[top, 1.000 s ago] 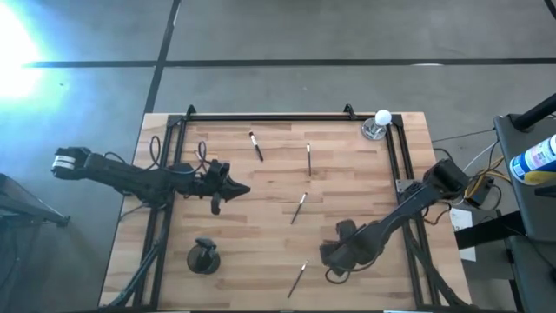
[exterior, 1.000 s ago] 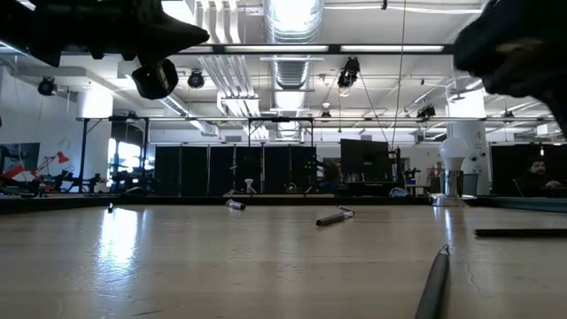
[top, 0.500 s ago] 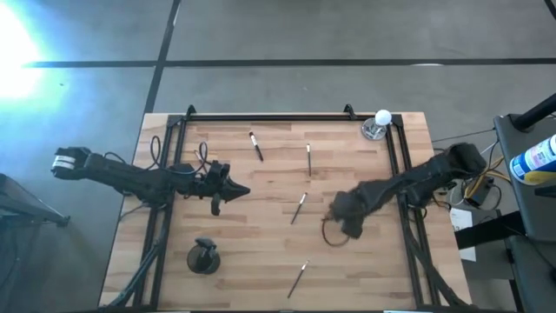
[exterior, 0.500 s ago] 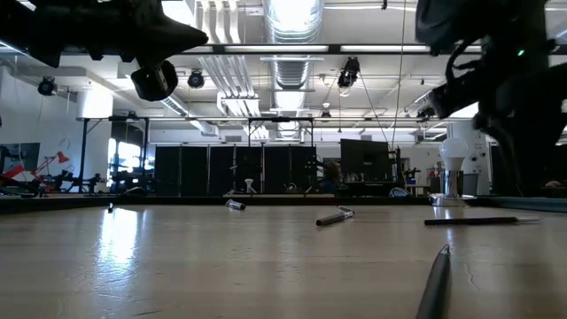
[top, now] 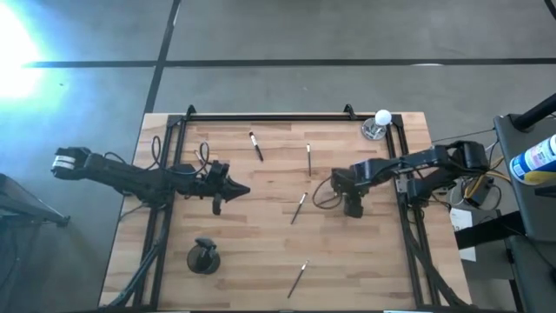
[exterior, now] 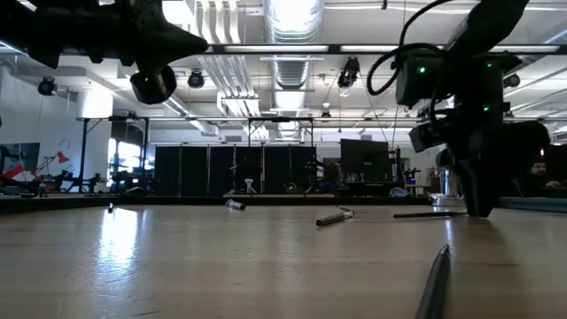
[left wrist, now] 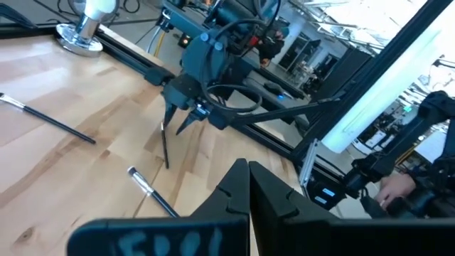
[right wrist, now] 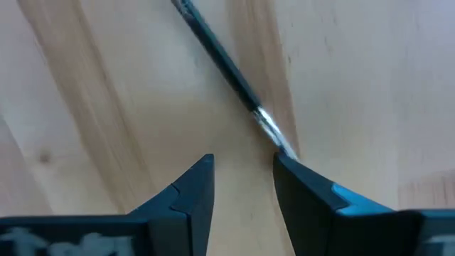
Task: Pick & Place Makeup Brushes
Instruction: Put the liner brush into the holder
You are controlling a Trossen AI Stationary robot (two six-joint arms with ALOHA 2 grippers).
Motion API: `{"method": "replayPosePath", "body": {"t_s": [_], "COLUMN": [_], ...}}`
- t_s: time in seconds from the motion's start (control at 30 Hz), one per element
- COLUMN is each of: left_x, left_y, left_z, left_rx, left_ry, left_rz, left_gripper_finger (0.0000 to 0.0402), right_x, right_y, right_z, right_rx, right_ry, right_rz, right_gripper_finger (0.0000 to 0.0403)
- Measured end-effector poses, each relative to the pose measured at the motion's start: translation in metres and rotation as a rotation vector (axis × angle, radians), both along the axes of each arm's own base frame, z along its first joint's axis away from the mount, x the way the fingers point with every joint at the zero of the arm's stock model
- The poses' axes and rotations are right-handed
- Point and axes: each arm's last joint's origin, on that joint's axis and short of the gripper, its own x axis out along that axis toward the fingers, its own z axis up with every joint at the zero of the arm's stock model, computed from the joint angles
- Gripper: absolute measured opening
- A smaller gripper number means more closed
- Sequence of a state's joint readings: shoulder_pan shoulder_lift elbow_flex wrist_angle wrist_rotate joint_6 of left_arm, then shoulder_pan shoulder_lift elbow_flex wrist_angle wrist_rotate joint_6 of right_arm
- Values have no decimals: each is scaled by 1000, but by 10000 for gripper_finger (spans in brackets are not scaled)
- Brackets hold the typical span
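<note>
Several thin dark makeup brushes lie flat on the wooden table: one near the far edge (top: pixel 256 146), one beside it (top: pixel 308 159), one mid-table (top: pixel 298 207), one near the front (top: pixel 298 276). Another brush (right wrist: pixel 231 71) lies under my right gripper (right wrist: pixel 245 171), also seen as a level brush (exterior: pixel 430 213) in the low view. My right gripper (top: pixel 352 207) is open and points down at the table, right of centre. My left gripper (top: pixel 245 189) hovers shut above the table's left half. The red fluffy brush is out of view. My right gripper comes from above, pointing down, fingers open. The brush's silver end (right wrist: pixel 274 135) runs up to the tip of one finger (right wrist: pixel 306 185); whether it touches, I cannot tell. The brush lies flat on the table and reaches away from the fingers.
A dark round cup (top: pixel 203 257) stands near the table's front left. A white ball on a clear stand (top: pixel 380 122) sits at the far right corner. A black frame rail (top: pixel 269 118) borders the table. A cable loop (top: pixel 323 193) hangs beside the right gripper.
My right gripper has swung from the table's near right part toward the far edge and the centre, staying low. In the low view the thin brush by its fingers has slid along with it, farther from the near edge. The other brushes have stayed put.
</note>
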State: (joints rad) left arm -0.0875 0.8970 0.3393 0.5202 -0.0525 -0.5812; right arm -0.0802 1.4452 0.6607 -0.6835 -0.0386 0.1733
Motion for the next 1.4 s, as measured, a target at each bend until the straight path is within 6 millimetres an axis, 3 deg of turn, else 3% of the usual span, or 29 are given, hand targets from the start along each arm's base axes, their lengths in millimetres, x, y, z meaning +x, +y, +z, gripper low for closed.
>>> {"method": "replayPosePath", "body": {"t_s": [0.2, 0.27, 0.5, 0.73, 0.87, 1.17, 1.3, 1.4], "left_x": [0, 0, 0, 0, 0, 0, 0, 0], "left_y": [0, 0, 0, 0, 0, 0, 0, 0], "left_z": [-2, -2, -4, -5, -5, -5, -5, -5], "left_rx": [-4, -13, -13, -17, -26, -105, -212, -326], "left_ry": [19, 23, 39, 48, 48, 52, 59, 63], "left_rz": [2, 2, 3, 3, 3, 8, 15, 19], "left_gripper_finger": [0, 0, 0, 0, 0, 0, 0, 11], "right_x": [12, 22, 30, 27, 28, 37, 36, 36], "right_y": [-6, -8, -22, -60, -71, -76, -75, -73], "right_z": [0, 9, 35, 12, -1, -4, -1, 2], "right_rx": [-16, -36, -127, -100, -34, -20, -30, -30], "right_ry": [-2, -60, -106, 3, 32, 55, 36, 24], "right_rz": [73, 113, 243, 243, 274, 338, 338, 326], "right_gripper_finger": [141, 141, 141, 138, 126, 59, 17, 11]}}
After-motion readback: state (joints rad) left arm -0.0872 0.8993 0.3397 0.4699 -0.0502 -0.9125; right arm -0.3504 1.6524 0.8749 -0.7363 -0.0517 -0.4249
